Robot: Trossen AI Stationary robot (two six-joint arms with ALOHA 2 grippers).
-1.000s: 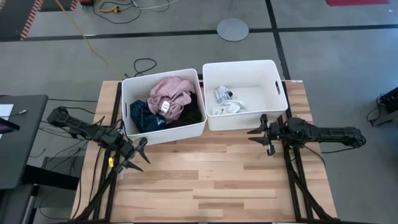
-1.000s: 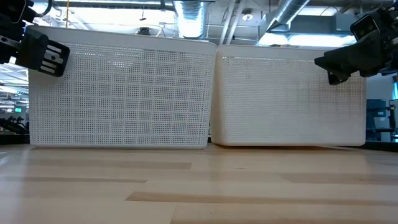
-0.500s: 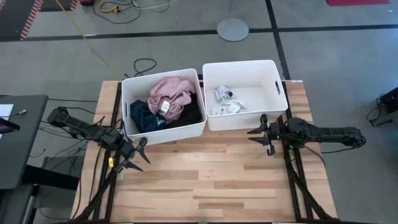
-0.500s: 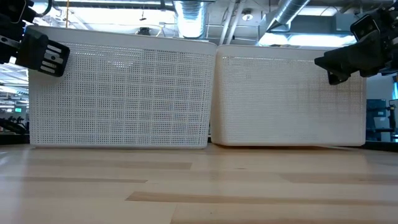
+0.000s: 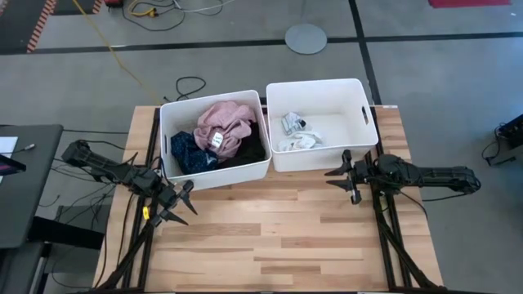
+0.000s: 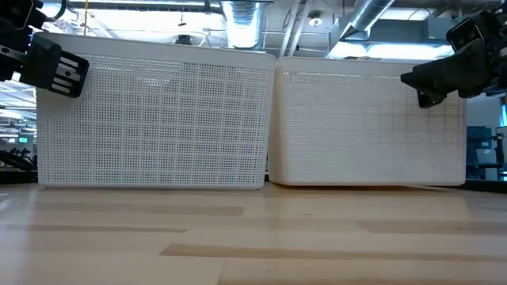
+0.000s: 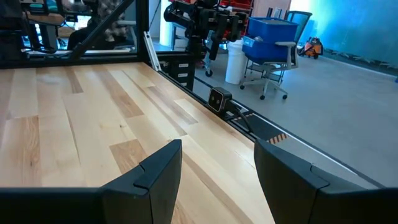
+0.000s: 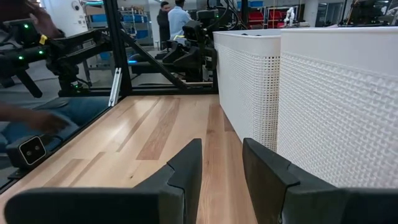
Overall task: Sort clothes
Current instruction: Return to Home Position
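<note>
Since every garment in view lies inside a bin, both arms sit low and outboard over the pale wooden slat table (image 5: 270, 237), a posture consistent with parking, not reaching. The left pincer (image 5: 181, 204) hovers near its own table edge, fingers spread apart and holding nothing; the left wrist view confirms a wide, empty gap between its dark fingers (image 7: 155, 175). Just beyond this pincer, toward the table's far edge, stands the left white perforated plastic bin (image 5: 211, 97). It holds the crumpled pink fabric shirt (image 5: 225, 122) on top, the dark blue patterned cloth (image 5: 186, 153) on the side nearest the left pincer, and the black garment (image 5: 255, 147) on the side away from it. A blue plaid item cannot be told apart. The right pincer (image 5: 343, 177) hovers opposite, pointing toward the left pincer across bare table, fingers likewise parted and empty. The right white perforated plastic bin (image 5: 315, 82) stands just beside it on the far side, holding the small white socks (image 5: 296, 143) and a grey sock (image 5: 290, 122) well apart from the larger clothes. Judgement: separation by bin is complete, and the released, withdrawn pincers keep clear of both bin walls.
</note>
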